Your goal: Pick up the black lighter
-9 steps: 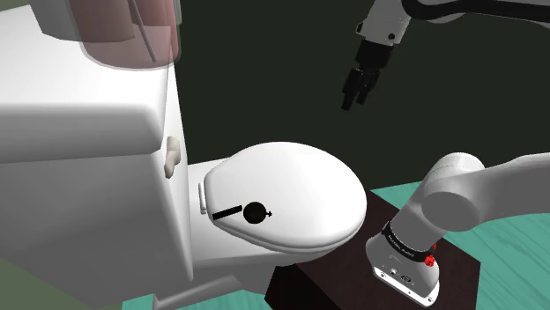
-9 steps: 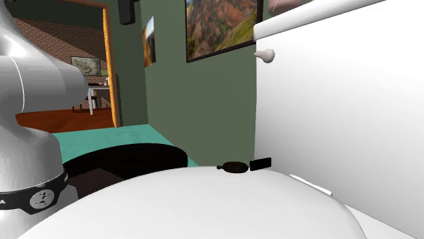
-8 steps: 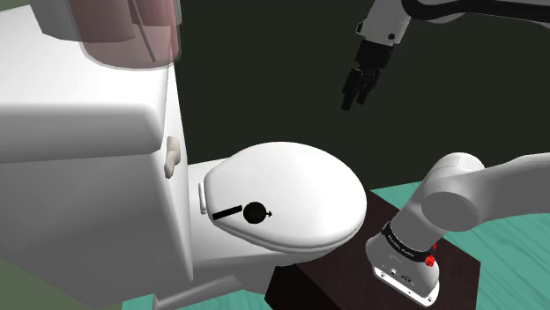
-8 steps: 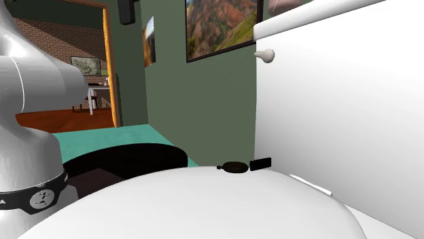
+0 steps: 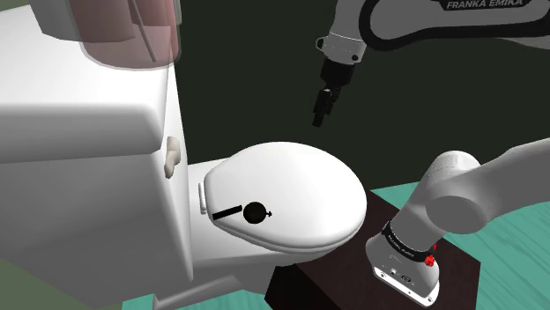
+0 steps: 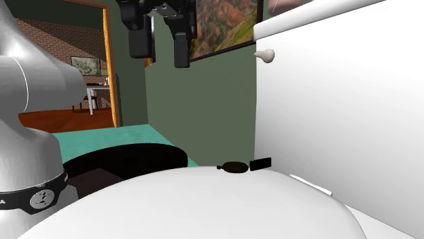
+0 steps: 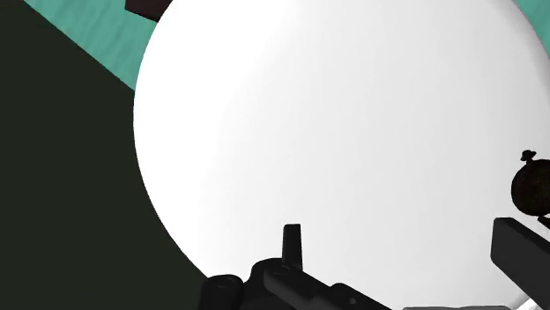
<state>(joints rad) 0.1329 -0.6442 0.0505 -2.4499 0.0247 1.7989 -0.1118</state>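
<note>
You're working off the closed white toilet lid (image 5: 304, 189), which sits at the centre of the shoulder view and across the lower half of the second exterior view. Two things lie flat on it, both near its left end in the shoulder view. One is the black lighter (image 5: 226, 212), a slim bar. The other is a round black object (image 5: 256, 211) with a small nub, just beside the lighter's right tip.

lighter (image 5: 226, 212) on toilet lid (image 5: 304, 176), end effector (image 5: 319, 118) above
</note>
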